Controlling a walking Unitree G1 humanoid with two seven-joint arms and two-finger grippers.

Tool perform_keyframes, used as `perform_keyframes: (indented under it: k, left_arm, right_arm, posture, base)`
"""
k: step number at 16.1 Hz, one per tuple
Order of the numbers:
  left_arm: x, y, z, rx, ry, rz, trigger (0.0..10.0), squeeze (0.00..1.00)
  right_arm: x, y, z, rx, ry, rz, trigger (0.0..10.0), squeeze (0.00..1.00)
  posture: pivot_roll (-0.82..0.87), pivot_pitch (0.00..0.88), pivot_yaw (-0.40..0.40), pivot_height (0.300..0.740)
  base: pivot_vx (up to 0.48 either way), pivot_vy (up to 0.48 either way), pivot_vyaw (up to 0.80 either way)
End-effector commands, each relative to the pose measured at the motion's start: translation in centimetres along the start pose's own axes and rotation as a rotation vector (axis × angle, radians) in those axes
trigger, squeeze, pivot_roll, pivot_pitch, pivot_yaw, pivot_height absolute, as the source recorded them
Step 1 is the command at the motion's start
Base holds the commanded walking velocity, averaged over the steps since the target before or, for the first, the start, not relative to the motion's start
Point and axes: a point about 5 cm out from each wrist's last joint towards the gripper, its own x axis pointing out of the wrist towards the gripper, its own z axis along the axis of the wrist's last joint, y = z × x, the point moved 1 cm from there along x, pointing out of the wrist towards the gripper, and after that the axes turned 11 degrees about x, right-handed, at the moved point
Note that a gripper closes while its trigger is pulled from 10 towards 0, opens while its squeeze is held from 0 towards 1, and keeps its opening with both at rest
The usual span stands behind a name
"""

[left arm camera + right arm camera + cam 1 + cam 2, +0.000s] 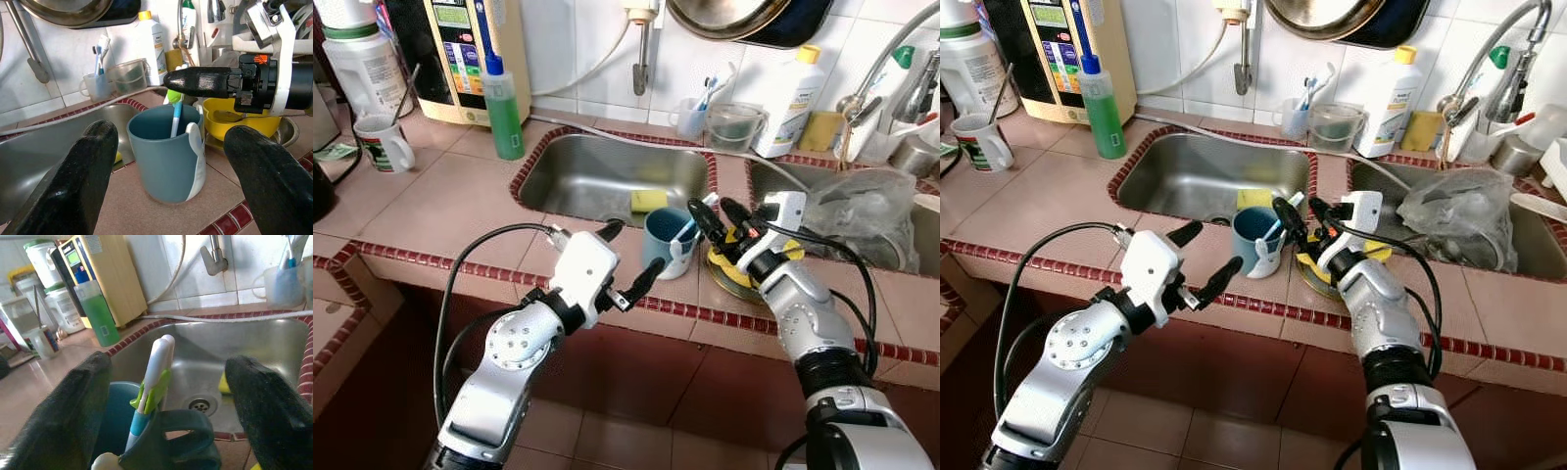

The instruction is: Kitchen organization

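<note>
Step in hand: approach to blue mug [668, 241] with toothbrush [176, 113], standing at counter [460, 206] front edge before the sink [607, 171]. Left gripper [628, 260] wide open beside mug; right gripper [720, 220] wide open, straddling toothbrush. Next: close squarely, probably on toothbrush, without tipping mug.
</note>
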Motion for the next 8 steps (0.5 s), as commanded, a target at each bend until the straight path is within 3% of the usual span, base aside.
perform_keyframes:
  k: [1, 8]
  left_arm:
    - [0.07, -0.20, 0.53, 0.007, -0.012, 0.000, 10.0, 0.00]
    - [0.27, -0.29, 0.64, 0.007, -0.019, 0.005, 10.0, 0.00]
  right_arm:
    - [0.13, 0.06, 0.72, 0.021, -0.027, -0.001, 0.0, 0.00]
    - [0.42, 0.51, 1.01, 0.048, -0.037, 0.023, 0.0, 0.00]
  posture:
    - [0.10, 0.007, -0.044, 0.740]
    - [0.11, 0.000, -0.052, 0.740]
  base:
    - [0.000, 0.000, 0.00]
    - [0.000, 0.000, 0.00]
